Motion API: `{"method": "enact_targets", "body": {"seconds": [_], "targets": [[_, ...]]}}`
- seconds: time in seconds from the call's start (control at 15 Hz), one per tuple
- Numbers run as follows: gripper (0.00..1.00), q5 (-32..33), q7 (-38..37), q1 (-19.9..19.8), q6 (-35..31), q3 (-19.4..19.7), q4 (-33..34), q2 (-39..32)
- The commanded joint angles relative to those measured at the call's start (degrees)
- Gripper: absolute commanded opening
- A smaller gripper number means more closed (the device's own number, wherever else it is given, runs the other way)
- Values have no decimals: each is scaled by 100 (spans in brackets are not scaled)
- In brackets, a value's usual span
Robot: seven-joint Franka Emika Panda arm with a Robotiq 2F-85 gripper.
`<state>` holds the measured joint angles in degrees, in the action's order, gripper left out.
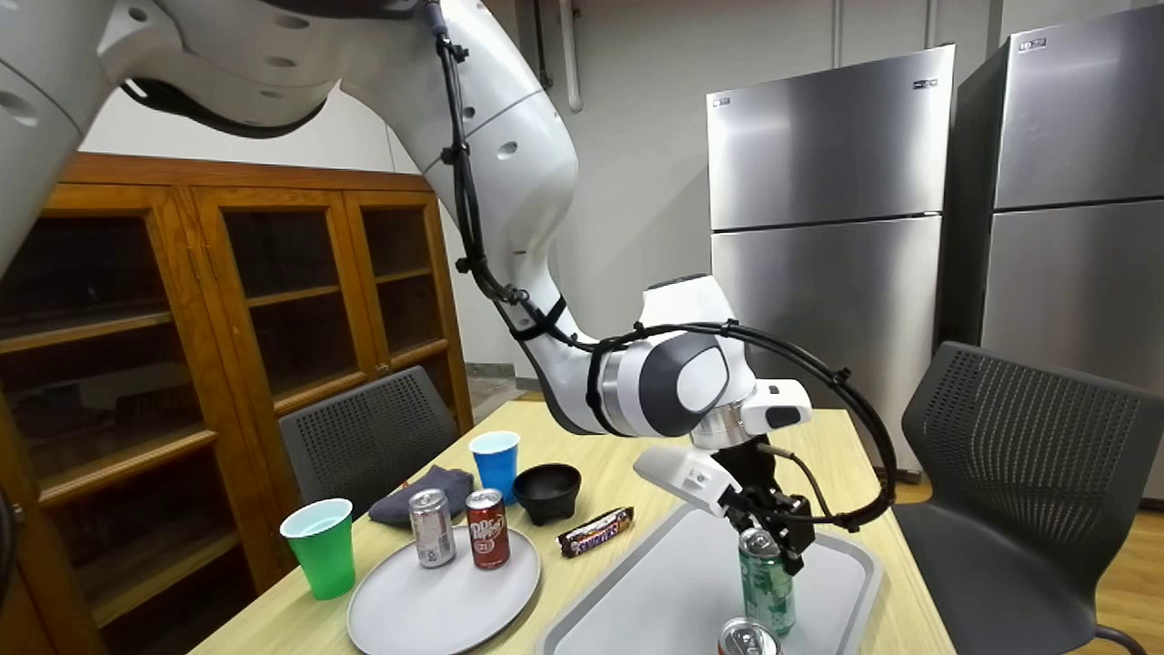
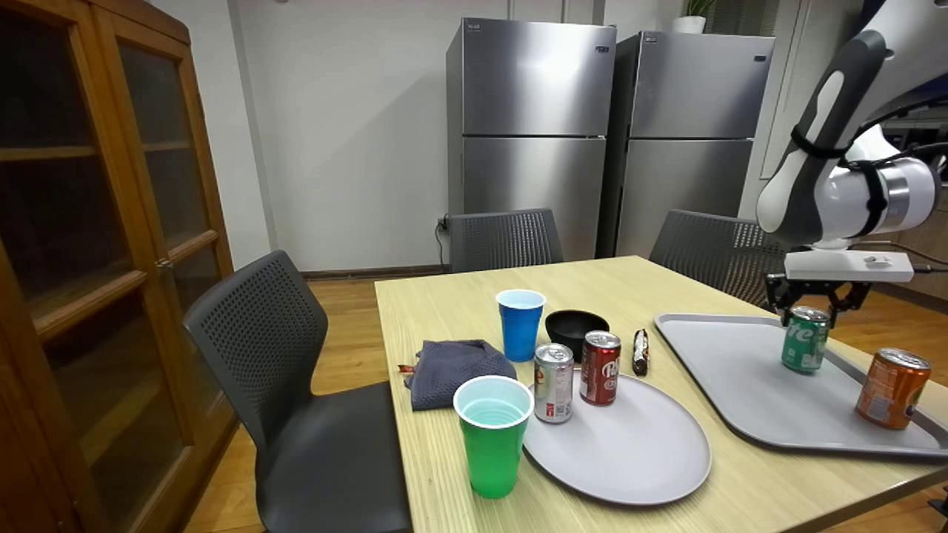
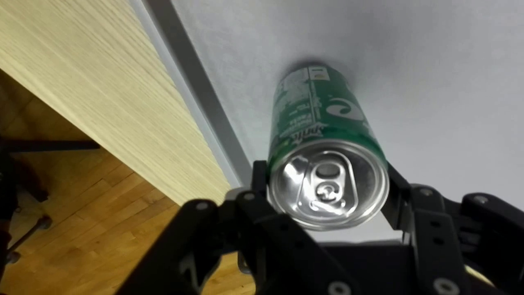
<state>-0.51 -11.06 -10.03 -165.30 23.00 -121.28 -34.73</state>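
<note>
Green can [image 2: 806,340]: upright on the grey tray [image 2: 729,363], near the raised rim that runs along the table edge. Gripper [image 3: 326,184]: placed around the top of the can from above, one finger [image 3: 260,178] bearing on each side just below the lid; the claw is holding the can.

Adjacent items: an orange can [image 2: 894,389] stands upright on the same tray, near the green can and closer to the camera in both exterior views. Beyond the opposite rim, the table [image 2: 459,307] carries a wrapped candy bar [image 1: 596,532], lying near the tray, and a black bowl [image 1: 550,503]. A round plate [image 2: 641,455] supports a silver can [image 2: 553,392] and a red can [image 2: 600,370], upright and near each other. A green cup [image 2: 494,444] stands just beside the plate; a blue cup [image 2: 521,329] stands beside the bowl. A dark cloth [image 2: 459,370] lies near both cups. On the tray's side of the table stands a chair [image 1: 1009,518].
</note>
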Motion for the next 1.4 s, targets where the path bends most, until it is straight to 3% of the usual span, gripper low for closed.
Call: {"method": "enact_targets", "body": {"seconds": [0.0, 0.53, 1.33], "targets": [[39, 59, -71, 205, 0, -29, -118, 278], [39, 145, -103, 841, -260, -59, -617, 715], [39, 436, -28, 1569, -590, -340, -1963, 1815]]}}
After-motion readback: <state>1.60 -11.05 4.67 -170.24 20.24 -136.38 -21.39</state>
